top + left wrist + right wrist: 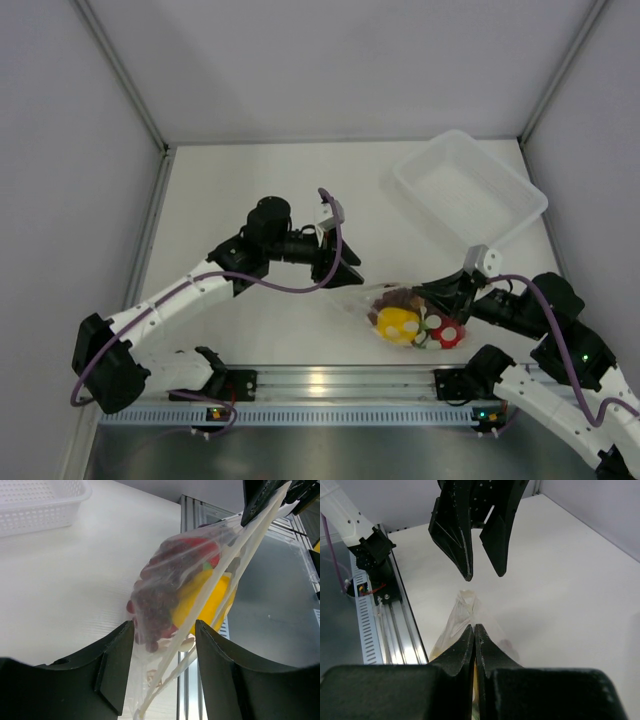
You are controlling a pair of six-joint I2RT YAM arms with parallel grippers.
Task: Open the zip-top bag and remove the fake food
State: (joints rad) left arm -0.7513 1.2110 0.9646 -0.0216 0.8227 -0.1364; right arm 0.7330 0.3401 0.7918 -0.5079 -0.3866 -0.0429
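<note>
Top external view: the right gripper (442,293) is pinched shut on 1 edge of the zip-top bag (385,300), near the front rail (330,380), with the fake food (410,325) still inside. The left gripper (340,272), jaws apart, is near the bag's left end. The bag is already open; next the left gripper likely must clamp the opposite lip and pull. The table (250,180) is white, the walls (330,60) are plain grey, and a tray (432,212) sits far right.

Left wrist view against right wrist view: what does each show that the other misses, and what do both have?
Only the left wrist: the fake food clearly, purple grapes and a yellow pepper, and the white tray. Only the right wrist: the left arm's base. Both: the zip-top bag, the right gripper shut on its edge, the left gripper open.
</note>
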